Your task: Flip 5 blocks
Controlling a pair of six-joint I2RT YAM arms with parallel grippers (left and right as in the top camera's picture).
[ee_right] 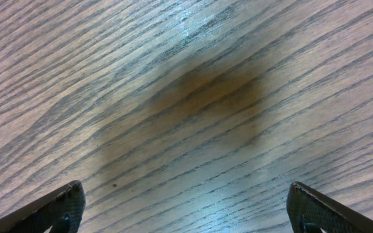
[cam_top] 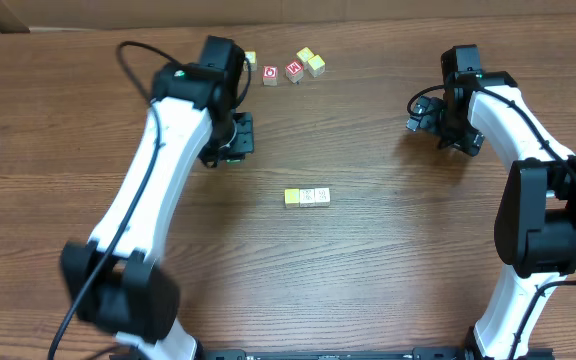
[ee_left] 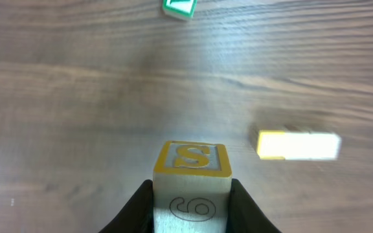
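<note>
My left gripper [ee_left: 192, 197] is shut on a wooden block [ee_left: 192, 163] that has a yellow-framed "S" on its front face and a "9" on the side facing the camera. In the overhead view this gripper [cam_top: 230, 137] hangs over the table's left-centre. A short row of blocks [cam_top: 307, 197], one of them yellow, lies mid-table; the left wrist view shows this row [ee_left: 298, 145] blurred on the right. Several more blocks [cam_top: 293, 68] sit at the far edge. My right gripper [cam_top: 446, 127] stands open over bare wood [ee_right: 193, 97], with nothing between its fingers.
A green-faced block [ee_left: 179, 8] lies at the top of the left wrist view. A small yellow block [cam_top: 250, 60] sits beside the left arm's wrist. The wooden table [cam_top: 388, 270] carries nothing else near the front.
</note>
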